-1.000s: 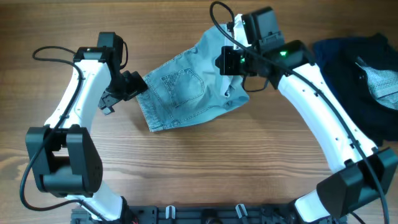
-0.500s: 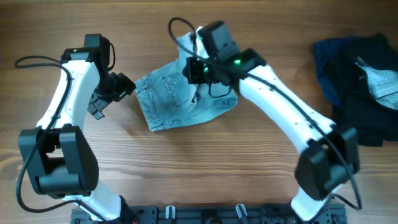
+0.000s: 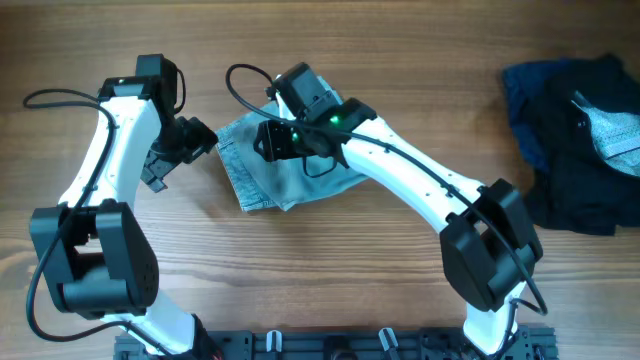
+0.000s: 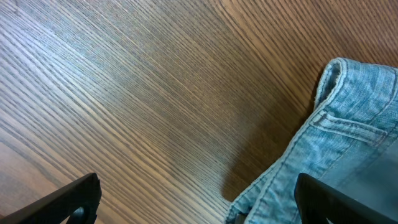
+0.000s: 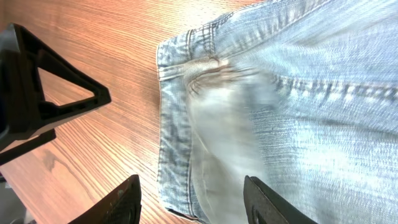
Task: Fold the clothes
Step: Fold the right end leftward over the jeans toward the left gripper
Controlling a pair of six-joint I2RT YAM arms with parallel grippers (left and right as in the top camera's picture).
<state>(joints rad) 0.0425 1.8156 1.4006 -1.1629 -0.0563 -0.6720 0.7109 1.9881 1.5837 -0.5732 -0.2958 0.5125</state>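
Light blue denim shorts (image 3: 300,175) lie folded over on the wooden table left of centre. My right gripper (image 3: 268,140) hovers over their left part. In the right wrist view its fingers (image 5: 193,202) are about half open, with a blurred fold of denim (image 5: 311,124) below and between them, not pinched. My left gripper (image 3: 198,138) is at the shorts' left edge. In the left wrist view its fingers (image 4: 199,205) are wide open over bare wood, and the denim waistband (image 4: 348,124) lies by the right finger.
A pile of dark navy clothes (image 3: 560,150) with a grey garment (image 3: 612,125) on top lies at the far right. The left gripper's black body (image 5: 56,93) shows close beside the denim in the right wrist view.
My right arm has swept left across the table, carrying the shorts' right part over onto the left part. The shorts now look narrower. My left arm has barely moved.
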